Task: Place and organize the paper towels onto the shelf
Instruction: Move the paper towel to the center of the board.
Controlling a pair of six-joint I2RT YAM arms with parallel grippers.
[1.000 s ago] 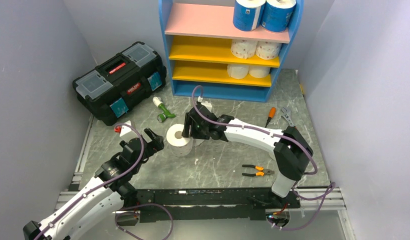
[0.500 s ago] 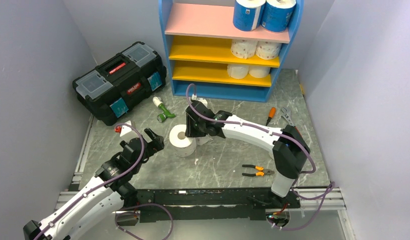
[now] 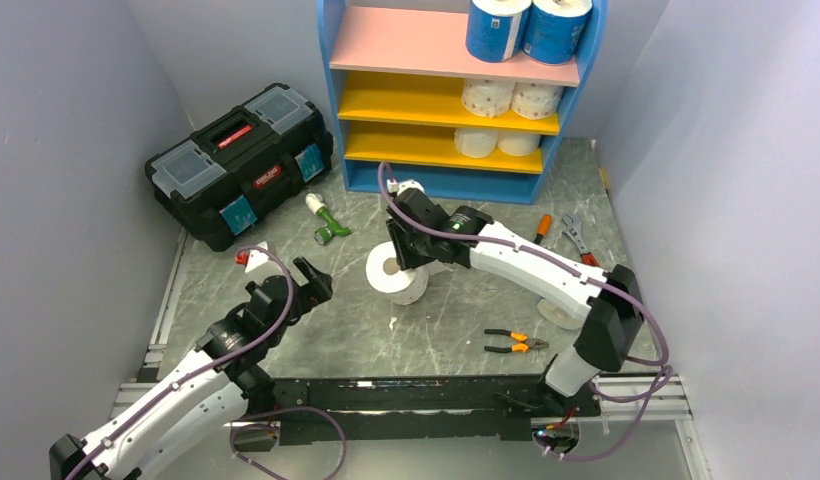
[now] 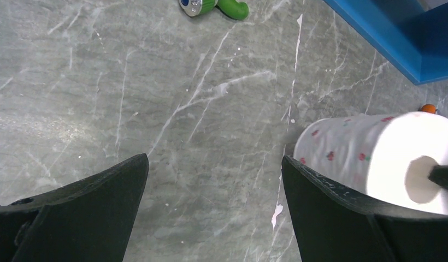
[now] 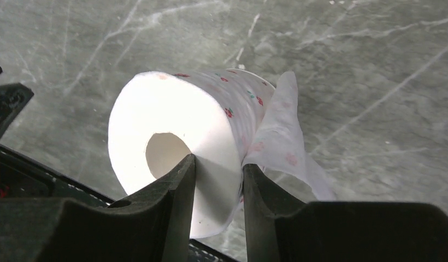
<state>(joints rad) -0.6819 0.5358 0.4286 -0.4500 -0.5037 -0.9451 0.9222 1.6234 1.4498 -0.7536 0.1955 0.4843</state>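
Right gripper point(image 5: 217, 164) is on a paper towel roll point(image 5: 178, 125), the white one with small pink dots, and the roll sits tipped with its open core facing the wrist camera. One finger point(image 5: 178, 202) goes into the cardboard core, the other finger point(image 5: 260, 207) presses the outer wrap, so the jaws are clamped on the roll's wall. A loose sheet point(image 5: 284, 136) flaps off the roll just beside that outer finger. From above, the roll shows against the table point(image 3: 436, 330), between the two arms and well short of the shelf point(image 3: 426, 45). Whether its underside touches the marble or clears it, I can't tell. The right gripper's body covers the far side of the roll from overhead, and a white shape point(image 3: 561, 314) beside the right arm's elbow is too covered to name. The left wrist view cuts the roll off at its right edge. Up on the shelf there are two blue-wrapped rolls point(image 3: 496, 28) on the pink board, two dotted rolls point(image 3: 486, 97) on the upper yellow board, and two plain white rolls point(image 3: 476, 142) below, partly tucked under the board above. Left gripper point(image 4: 213, 161) hangs over bare marble, jaws spread wide with nothing between them, and the held roll is off to its right, not touching.
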